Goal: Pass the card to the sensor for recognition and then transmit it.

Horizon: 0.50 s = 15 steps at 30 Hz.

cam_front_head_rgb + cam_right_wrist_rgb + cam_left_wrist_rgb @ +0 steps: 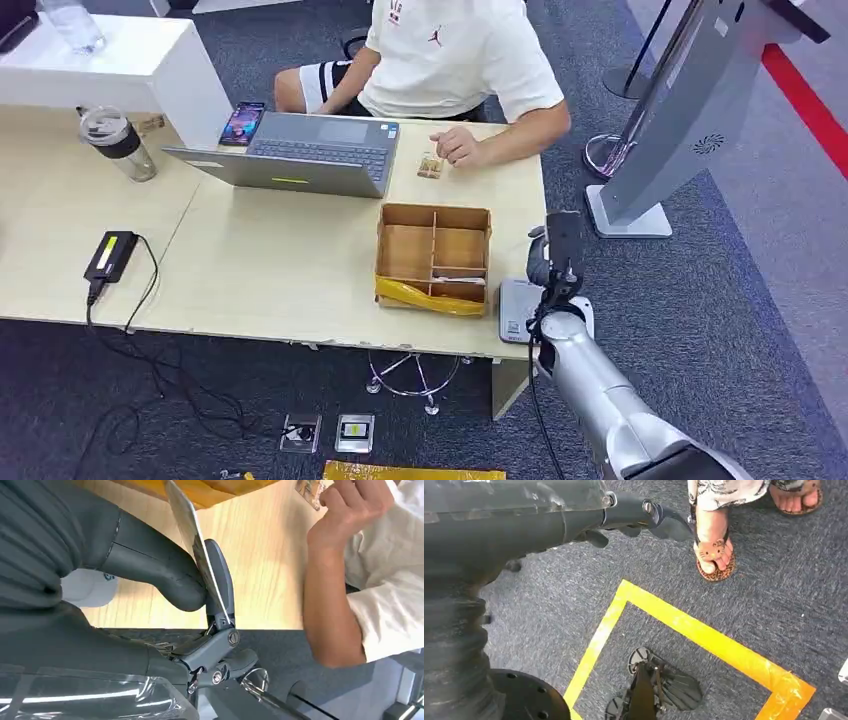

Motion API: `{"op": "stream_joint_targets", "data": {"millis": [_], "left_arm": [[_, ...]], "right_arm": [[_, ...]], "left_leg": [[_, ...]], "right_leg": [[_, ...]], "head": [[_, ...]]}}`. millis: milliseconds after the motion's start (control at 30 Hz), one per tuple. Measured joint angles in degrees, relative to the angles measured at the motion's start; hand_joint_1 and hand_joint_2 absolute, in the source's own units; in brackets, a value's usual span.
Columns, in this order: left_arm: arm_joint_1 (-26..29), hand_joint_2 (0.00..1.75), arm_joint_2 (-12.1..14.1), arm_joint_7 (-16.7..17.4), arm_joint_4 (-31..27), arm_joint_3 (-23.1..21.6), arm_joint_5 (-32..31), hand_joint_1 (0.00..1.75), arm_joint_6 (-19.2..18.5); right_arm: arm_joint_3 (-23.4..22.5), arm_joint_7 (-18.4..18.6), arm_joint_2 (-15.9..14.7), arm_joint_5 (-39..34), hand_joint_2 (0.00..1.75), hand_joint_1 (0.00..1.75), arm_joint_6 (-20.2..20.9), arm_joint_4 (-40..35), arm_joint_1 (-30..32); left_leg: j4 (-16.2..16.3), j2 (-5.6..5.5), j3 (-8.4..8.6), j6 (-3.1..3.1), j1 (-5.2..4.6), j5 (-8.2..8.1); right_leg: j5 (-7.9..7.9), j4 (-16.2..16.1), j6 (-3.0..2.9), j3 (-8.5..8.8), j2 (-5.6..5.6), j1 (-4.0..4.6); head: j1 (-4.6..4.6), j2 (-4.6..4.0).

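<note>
1. Right hand [200, 587] — clamped on a thin pale flat card [197, 545], pinched between the thick grey thumb and a dark finger, edge-on in the right wrist view.
2. Card held above the small white rounded sensor pad [518, 308] at the near right corner of the pale wooden worktop [270, 260], right hand [560, 262] raised over it in the head view.
3. Best done, by judgement, with the card's flat face turned down toward the sensor pad and brought close and level — tilted as now, probably hard to read.
4. Pinch to be kept firm but light; a thin card can slip or twist between thumb and finger.
5. After recognition, likely handover toward the seated person's hand [458, 146] resting on the worktop just beyond the box.
6. Left hand [644, 517] hanging over the grey carpet floor [774, 580], fingers wide open, holding nothing.
7. Brown cardboard box with dividers [434, 258] beside the sensor pad — open-topped, yellow tape along its near wall; one near compartment holds something pale and flat, too small to identify; the others look bare.
8. Clear tumbler with a dark lid [118, 142] at the worktop's far left; contents not discernible.
</note>
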Motion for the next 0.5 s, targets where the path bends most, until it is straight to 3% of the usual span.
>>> {"op": "stream_joint_targets", "data": {"millis": [333, 500], "left_arm": [[0.0, 1.75, 0.0, 0.0, 0.1, 1.5, -1.1, 0.00, 0.0], [0.2, 1.75, 0.7, -1.8, 0.3, 1.9, -2.4, 0.00, 0.0]], "right_arm": [[0.0, -0.4, -0.2, 1.1, 1.75, 1.75, -1.0, 0.3, 3.5], [0.0, -0.5, -0.6, 0.9, 1.75, 1.75, -2.1, 0.3, 5.2]], "left_leg": [[0.0, -0.01, -0.01, 0.00, 0.00, -0.01], [0.0, -0.04, -0.01, 0.00, 0.00, -0.01]], "right_leg": [[0.00, 0.0, 0.00, -0.01, -0.01, 0.00], [-0.01, 0.0, 0.00, 0.01, -0.04, 0.01]], "head": [[0.00, 0.00], [0.02, 0.00]]}}
